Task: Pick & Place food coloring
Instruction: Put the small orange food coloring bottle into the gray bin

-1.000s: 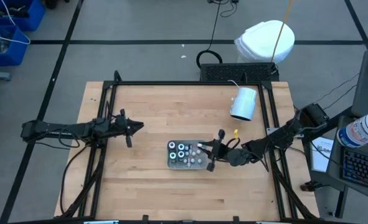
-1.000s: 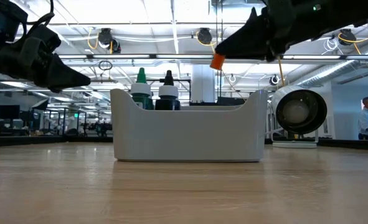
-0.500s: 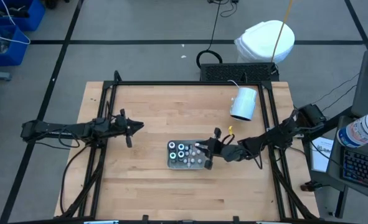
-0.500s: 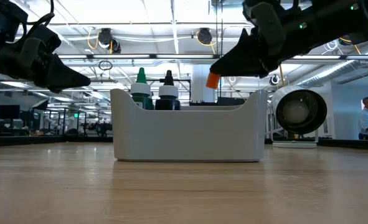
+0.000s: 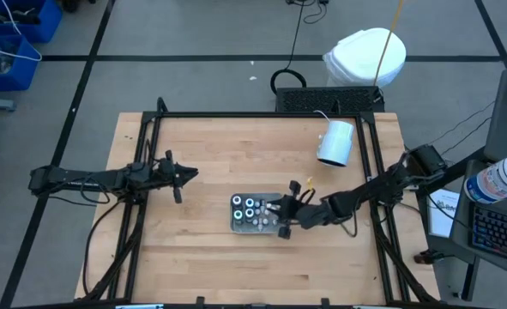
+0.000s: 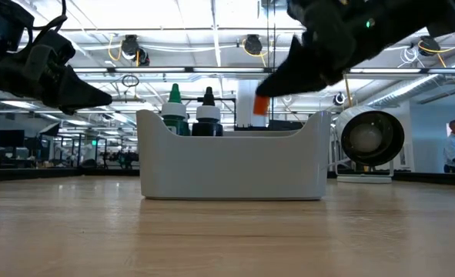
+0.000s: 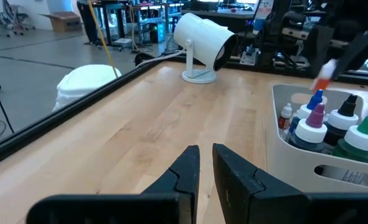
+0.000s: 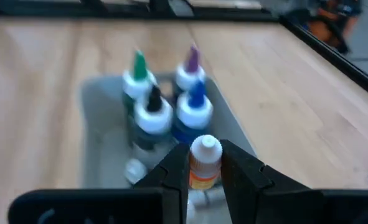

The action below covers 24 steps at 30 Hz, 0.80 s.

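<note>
A grey tray point(image 5: 233, 225) sits mid-table and holds upright food coloring bottles point(image 8: 171, 99) with white-ringed tops and green, purple, black and blue tips. They also show in the left wrist view point(image 7: 333, 124). My right gripper point(image 5: 285, 210) hovers over the tray's right end, shut on a small white-and-orange bottle point(image 8: 204, 163). My left gripper point(image 5: 184, 176) waits to the left of the tray, above the table, with its fingers point(image 7: 190, 165) slightly open and empty. My right gripper pinches the small bottle's body point(image 8: 203, 177) between its two fingers. Its white rounded end point(image 8: 205, 148) sticks out past the fingertips. The fingers slant down from the table's right side. The bottle is lifted clear, its orange end point(image 6: 262, 105) just above the tray wall point(image 6: 231, 165).
A white cylindrical lamp point(image 5: 336, 142) lies on the table's far right part, well behind the tray. Black frame rails point(image 5: 262, 115) border the tabletop. Bare wood stretches around the tray on all sides. A person point(image 6: 454, 146) sits in the room beyond.
My right gripper has moved toward the table's left and come down, carrying the small bottle from higher above the tray's right end to just above its rim. The tray and its bottles have stayed put.
</note>
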Motion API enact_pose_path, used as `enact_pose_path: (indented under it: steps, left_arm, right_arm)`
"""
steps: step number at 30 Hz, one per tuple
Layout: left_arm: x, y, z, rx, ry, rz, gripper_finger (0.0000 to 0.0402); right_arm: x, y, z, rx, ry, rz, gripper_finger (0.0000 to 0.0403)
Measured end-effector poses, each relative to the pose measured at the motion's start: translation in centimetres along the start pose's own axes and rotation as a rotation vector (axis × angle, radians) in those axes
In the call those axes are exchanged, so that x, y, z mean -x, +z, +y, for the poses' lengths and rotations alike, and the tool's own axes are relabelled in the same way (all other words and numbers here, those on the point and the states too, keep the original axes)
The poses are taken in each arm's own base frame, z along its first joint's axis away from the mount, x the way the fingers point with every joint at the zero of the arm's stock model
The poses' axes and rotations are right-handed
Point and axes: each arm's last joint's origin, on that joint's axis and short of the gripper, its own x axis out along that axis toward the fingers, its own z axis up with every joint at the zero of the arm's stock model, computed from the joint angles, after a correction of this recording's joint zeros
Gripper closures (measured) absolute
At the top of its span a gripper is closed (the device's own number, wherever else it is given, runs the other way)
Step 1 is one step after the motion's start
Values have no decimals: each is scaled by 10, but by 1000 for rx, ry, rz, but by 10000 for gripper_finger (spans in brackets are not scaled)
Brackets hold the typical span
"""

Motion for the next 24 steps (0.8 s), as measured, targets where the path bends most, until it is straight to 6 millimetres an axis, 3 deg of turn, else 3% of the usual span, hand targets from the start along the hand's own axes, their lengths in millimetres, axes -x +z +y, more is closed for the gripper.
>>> enact_pose_path:
  steps: [8,13,24]
  left_arm:
    - [0,-1,0,6,0,6,348]
    - [0,-1,0,5,0,5,348]
    - [0,-1,0,5,1,6,348]
  right_arm:
    - [-21,-4,-4,-31,-101,64,342]
    - [-22,-4,-3,-34,-33,83,342]
    - [-22,-7,-5,-30,-61,106,342]
